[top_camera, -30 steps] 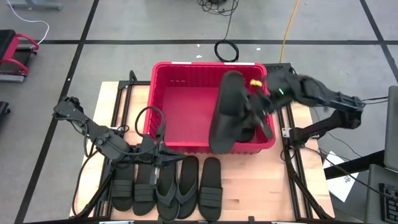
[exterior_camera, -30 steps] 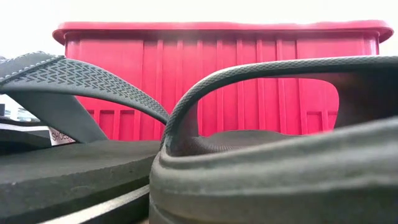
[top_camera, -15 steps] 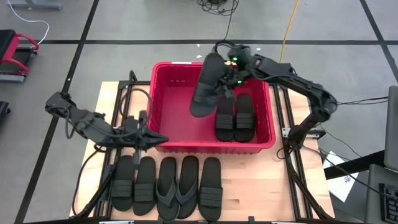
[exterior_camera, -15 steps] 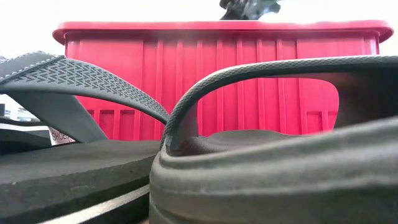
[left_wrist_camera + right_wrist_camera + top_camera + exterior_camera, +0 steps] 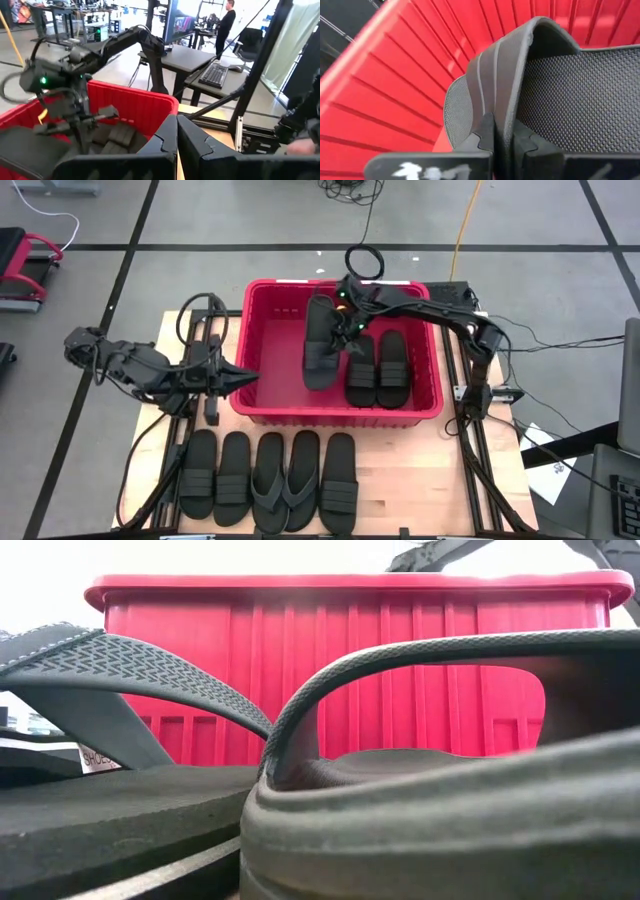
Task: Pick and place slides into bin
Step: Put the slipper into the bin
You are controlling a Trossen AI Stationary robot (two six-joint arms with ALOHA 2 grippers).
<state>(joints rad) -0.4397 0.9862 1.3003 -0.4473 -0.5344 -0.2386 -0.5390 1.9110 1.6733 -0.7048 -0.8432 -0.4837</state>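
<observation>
Five black slides lay in a row at the near edge of the wooden table [image 5: 400, 480]: two band-strap sandals [image 5: 198, 487] [image 5: 233, 488] on the left, two flip-flops [image 5: 268, 493] [image 5: 303, 490] in the middle and a third band-strap sandal [image 5: 338, 485] on the right. In the table-level view, a flip-flop's thong strap [image 5: 120, 670] and a band strap [image 5: 440, 655] filled the foreground, with the ribbed wall of the red bin [image 5: 350, 670] rising just behind them.

The bin [image 5: 262, 340] stood beyond the row, near the middle of the table. Two band-strap slides [image 5: 361, 370] [image 5: 393, 368] lay flat side by side on its floor, toward its right end.

The left gripper [image 5: 238, 378] waited above the bin's left wall; the wrist camera showed its fingers [image 5: 165, 145] pressed together with nothing between them.

The right arm reached over the bin's right rim, and the right gripper [image 5: 344, 320] was clamped on a sixth band-strap slide [image 5: 320, 340], its fingers [image 5: 487, 135] pinching the ribbed strap [image 5: 495, 85]. The slide hung tilted inside the bin, beside the two already on the floor.

Beyond the table, a person [image 5: 226, 22] stood among desks and monitors.
</observation>
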